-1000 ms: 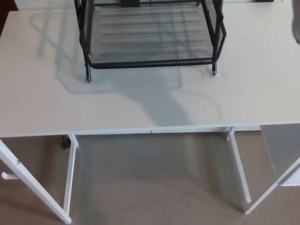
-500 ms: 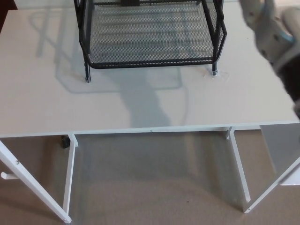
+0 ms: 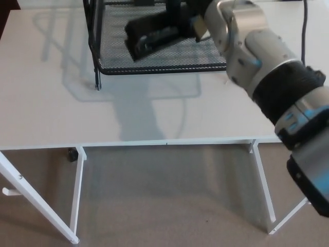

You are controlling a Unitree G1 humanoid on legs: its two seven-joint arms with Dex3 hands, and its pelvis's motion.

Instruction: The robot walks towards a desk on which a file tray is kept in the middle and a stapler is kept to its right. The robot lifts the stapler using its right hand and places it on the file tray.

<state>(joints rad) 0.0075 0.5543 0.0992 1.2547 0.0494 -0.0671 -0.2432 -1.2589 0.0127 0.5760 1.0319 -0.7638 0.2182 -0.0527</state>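
Right hand (image 3: 186, 14): positioned over the far right part of the file tray (image 3: 154, 68), fingers closed around the right end of the stapler (image 3: 149, 34). The finger detail is dark against the dark tray and partly cut off by the top edge of the view.

Stapler: black, held aslant, its free end pointing left and slightly nearer. It lies above the mesh floor of the file tray, inside the wire frame. Whether it touches the mesh cannot be determined.

Right forearm (image 3: 257, 51): grey and black, enters from the near right and crosses the right corner of the tray.

File tray: black wire mesh, standing at the far middle of the white desk (image 3: 51, 113).

Left hand: does not appear.

Carpet (image 3: 164, 200): beige, visible beneath the desk.
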